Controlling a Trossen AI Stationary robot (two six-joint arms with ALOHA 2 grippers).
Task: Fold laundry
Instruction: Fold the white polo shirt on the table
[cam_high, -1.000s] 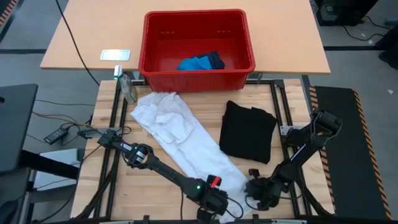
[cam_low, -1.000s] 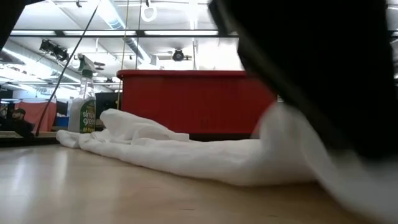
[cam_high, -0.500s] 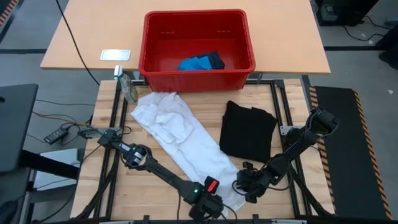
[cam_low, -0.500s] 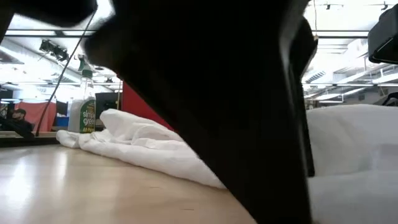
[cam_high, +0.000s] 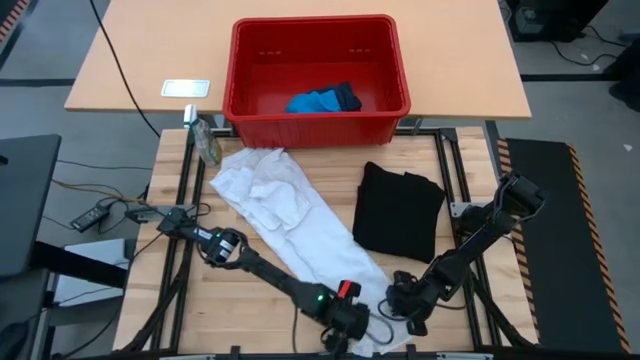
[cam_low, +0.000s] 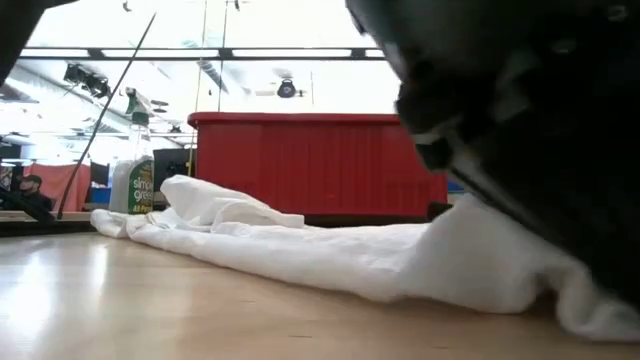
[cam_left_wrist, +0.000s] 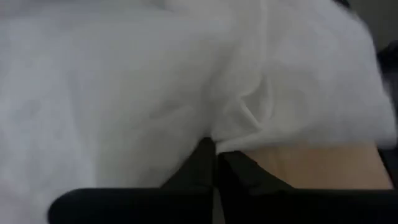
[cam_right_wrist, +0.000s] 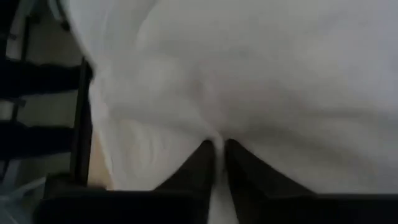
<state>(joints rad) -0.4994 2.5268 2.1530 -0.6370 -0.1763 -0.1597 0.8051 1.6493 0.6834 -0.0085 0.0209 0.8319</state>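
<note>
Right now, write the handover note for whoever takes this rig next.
Left gripper: shut on the white garment at its near end, by the table's near edge.
Right gripper: shut on the same end, just beside the left.
White garment: spread diagonally across the table, not yet folded.
Black shirt: lies folded to the right.
Blue piece: in the red basket.
Left to do: fold the white garment, then the blue piece.

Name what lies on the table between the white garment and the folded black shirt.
Nothing: in the high view, a strip of bare wooden table lies between the white garment and the folded black shirt. The two cloths touch only at the shirt's lower left corner.
</note>
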